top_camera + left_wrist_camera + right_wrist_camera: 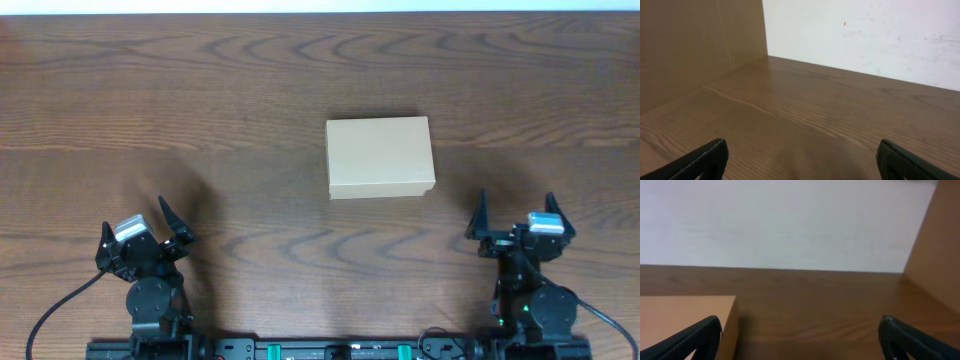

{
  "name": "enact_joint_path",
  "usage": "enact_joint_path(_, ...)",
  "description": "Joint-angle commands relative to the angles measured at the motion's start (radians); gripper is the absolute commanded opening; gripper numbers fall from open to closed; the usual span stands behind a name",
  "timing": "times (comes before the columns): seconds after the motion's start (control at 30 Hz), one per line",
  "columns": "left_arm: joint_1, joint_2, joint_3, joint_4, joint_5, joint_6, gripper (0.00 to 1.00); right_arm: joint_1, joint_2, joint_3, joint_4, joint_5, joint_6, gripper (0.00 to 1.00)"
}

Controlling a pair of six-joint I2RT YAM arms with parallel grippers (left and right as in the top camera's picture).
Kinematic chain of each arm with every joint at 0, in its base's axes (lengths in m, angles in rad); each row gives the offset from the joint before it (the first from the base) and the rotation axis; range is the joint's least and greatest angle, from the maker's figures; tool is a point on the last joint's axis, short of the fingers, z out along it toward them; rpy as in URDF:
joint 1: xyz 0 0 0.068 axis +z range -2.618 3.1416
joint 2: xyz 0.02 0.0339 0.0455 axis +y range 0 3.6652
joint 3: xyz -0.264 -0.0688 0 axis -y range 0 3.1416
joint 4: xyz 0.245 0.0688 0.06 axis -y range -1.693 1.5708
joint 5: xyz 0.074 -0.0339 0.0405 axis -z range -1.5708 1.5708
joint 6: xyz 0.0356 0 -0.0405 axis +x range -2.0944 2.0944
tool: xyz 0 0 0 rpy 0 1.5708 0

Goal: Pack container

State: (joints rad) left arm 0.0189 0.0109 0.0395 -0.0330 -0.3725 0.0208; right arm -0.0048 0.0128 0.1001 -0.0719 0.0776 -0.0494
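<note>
Overhead: box (380, 157) on desk (200, 100) near centre, at 2 o'clock from L gripper (135, 215) and 10 o'clock from R gripper (515, 200). Both grippers wide open, empty. Box is plain tan card, flap down. Prob. light, stiff-ish, walls crushable, so pinch gently across the short sides.
L wrist: open, bare desk ahead.
R wrist: open, box top at 8 o'clock.

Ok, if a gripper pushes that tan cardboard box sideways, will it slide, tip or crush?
The closed rectangular tan cardboard box lies flat and low, so it would probably slide on the smooth wooden table, not tip. Its cardboard walls likely give under a squeeze. Weight unclear: being shut, it hides any contents.
</note>
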Motion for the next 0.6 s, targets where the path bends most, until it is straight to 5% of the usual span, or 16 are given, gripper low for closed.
enact_joint_path(0.0, 0.005, -0.006, -0.033, -0.016, 0.006, 0.005, 0.95, -0.009, -0.007, -0.032, 0.013, -0.034, 0.045, 0.99)
enact_joint_path(0.57, 0.005, -0.006, -0.033, -0.016, 0.006, 0.005, 0.95, -0.009, -0.007, -0.095, 0.001, -0.048, -0.041, 0.99)
